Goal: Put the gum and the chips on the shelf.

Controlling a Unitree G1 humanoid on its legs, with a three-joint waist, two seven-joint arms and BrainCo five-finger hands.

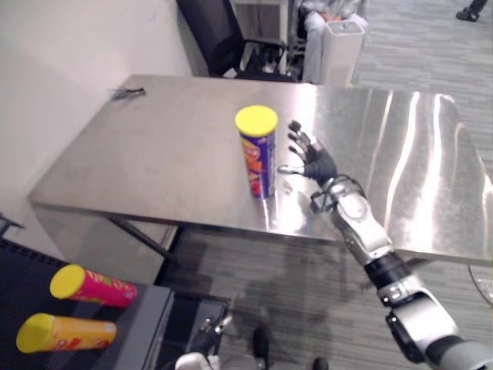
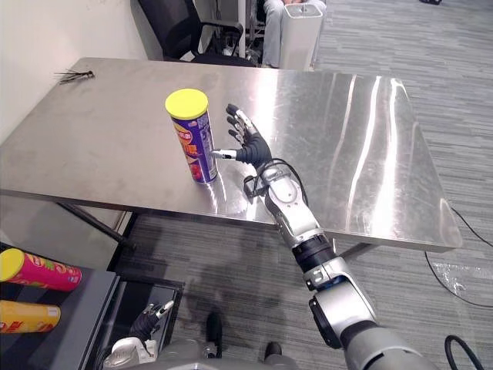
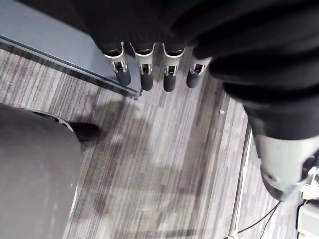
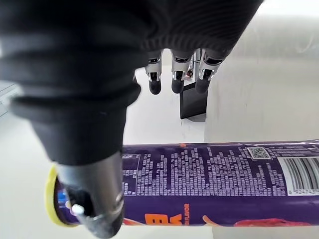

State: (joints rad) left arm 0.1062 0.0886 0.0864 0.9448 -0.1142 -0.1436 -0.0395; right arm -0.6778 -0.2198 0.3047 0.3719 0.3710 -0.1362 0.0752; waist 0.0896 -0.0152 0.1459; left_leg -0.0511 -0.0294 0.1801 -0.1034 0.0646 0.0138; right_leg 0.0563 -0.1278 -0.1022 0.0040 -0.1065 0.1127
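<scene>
grey striped carpet [image 1: 308, 277] covers the floor of an office room. nearest, low on the left, the left hand [image 3: 169, 74] hangs idle over that carpet, its fingers straight and holding nothing. beside it stands a dark shelf unit [image 1: 146, 308], and on it two chip cans with yellow lids already lie on their sides, a pink can [image 1: 96, 287] and, nearer, an orange can [image 1: 69, 333].

beyond them is the steel table [image 1: 154, 154]. a purple chips can [image 1: 260, 158] stands upright on it close to the near edge. the right hand [image 1: 316, 163] is just to its right, fingers straight and spread apart, the thumb [image 1: 289, 169] reaching toward the can's side; whether it touches i cannot tell, and nothing is clasped yet.

at the table's far left corner lies a small dark thing [image 1: 127, 93]; whether it is the gum i cannot tell. behind the table stand a black chair [image 1: 216, 35] and a white bin [image 1: 343, 46].

by my reading the task is partly done at best: the purple can is yet to be grasped and carried to the shelf, and the gum is yet to be placed.
</scene>
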